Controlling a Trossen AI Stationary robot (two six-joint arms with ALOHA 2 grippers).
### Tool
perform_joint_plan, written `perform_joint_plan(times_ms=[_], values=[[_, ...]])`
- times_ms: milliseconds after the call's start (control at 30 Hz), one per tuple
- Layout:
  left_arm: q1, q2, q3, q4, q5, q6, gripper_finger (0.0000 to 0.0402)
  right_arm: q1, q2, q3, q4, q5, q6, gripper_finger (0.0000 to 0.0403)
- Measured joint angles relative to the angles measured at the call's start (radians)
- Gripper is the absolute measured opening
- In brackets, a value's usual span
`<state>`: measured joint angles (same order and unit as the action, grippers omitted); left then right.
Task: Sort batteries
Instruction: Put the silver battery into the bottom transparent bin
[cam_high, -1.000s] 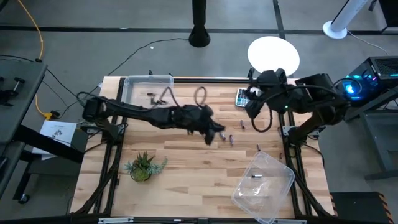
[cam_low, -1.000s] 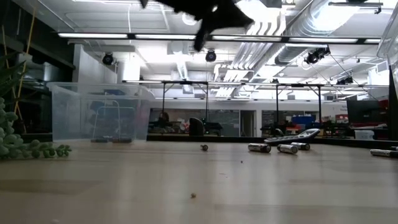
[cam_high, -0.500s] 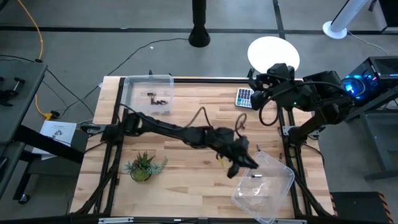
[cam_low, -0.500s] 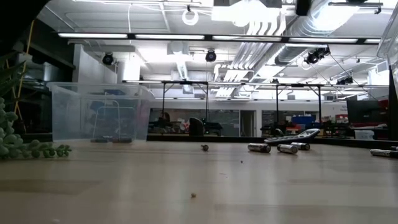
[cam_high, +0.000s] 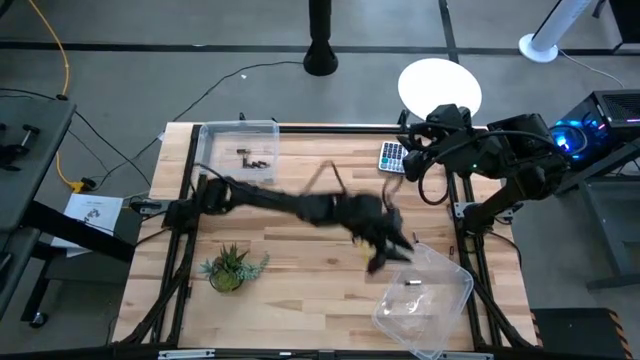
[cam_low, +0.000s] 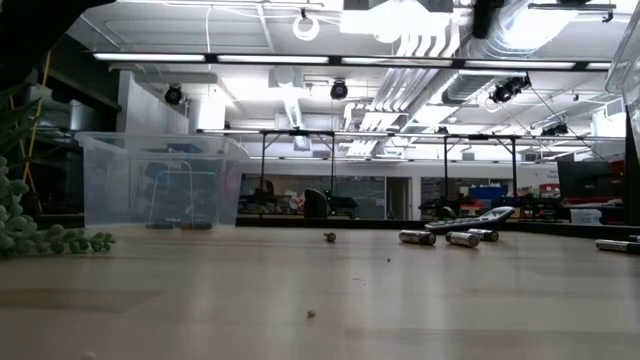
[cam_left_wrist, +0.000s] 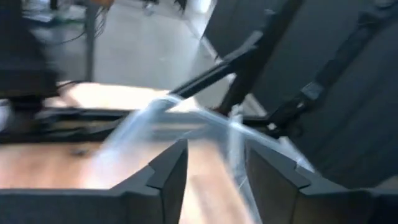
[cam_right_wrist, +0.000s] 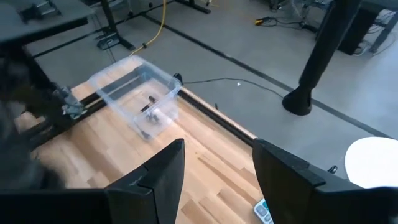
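Several batteries (cam_high: 250, 158) lie in the clear bin (cam_high: 210, 135) at the far left. One battery (cam_high: 411, 284) lies in the clear bin (cam_high: 445, 262) at the near right. In the low view, four more batteries (cam_low: 417, 238) lie loose on the table. My left gripper (cam_high: 388, 255) hangs blurred at the right bin's inner edge. In the left wrist view it (cam_left_wrist: 214, 146) is open, with nothing between its fingers and the bin's rim (cam_left_wrist: 186, 109) ahead. My right gripper (cam_right_wrist: 217, 149) waits open, high over the far right corner (cam_high: 408, 160).
A grey calculator (cam_high: 391, 156) lies at the far right, under my right arm. A small green plant (cam_high: 232, 267) stands near the table's near left. My left arm stretches across the table's middle. A white round fan base (cam_high: 440, 88) stands beyond the far edge.
My left gripper has swung from the table's middle toward the near right, to the edge of the right bin, then drawn back a little toward the far side. It has left the top of the low view.
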<state>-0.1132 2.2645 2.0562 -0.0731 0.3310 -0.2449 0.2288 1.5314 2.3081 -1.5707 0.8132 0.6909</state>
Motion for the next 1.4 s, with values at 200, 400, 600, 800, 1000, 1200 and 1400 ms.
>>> perform_joint_plan(times_ms=[200, 400, 600, 800, 1000, 1200, 1400], values=[[0.137, -0.112, -0.041, -0.447, -0.033, 0.126, 0.0164, 0.0, 0.0, 0.0, 0.0, -0.04, -0.041, 0.0183], [0.212, -0.211, -0.4, -0.423, -0.159, -0.037, 0.0165, 0.0, 0.0, 0.0, 0.0, -0.04, -0.044, 0.0183], [0.227, -0.253, -0.666, -0.369, -0.383, -0.428, 0.0165, 0.0, 0.0, 0.0, 0.0, -0.019, -0.059, 0.0183], [0.229, -0.232, -0.695, -0.364, -0.456, -0.54, 0.0165, -0.018, 0.0, 0.0, 0.0, 0.011, -0.07, 0.0183], [0.24, -0.203, -0.694, -0.427, -0.471, -0.593, 0.0165, -0.035, 0.0, 0.0, 0.0, -0.006, -0.071, 0.0183], [0.22, -0.185, -0.691, -0.422, -0.467, -0.614, 0.0165, -0.035, 0.0, 0.0, 0.0, -0.007, -0.089, 0.0183], [0.204, -0.203, -0.694, -0.452, -0.506, -0.559, 0.0165, -0.035, 0.0, 0.0, 0.0, -0.01, -0.089, 0.0183]])
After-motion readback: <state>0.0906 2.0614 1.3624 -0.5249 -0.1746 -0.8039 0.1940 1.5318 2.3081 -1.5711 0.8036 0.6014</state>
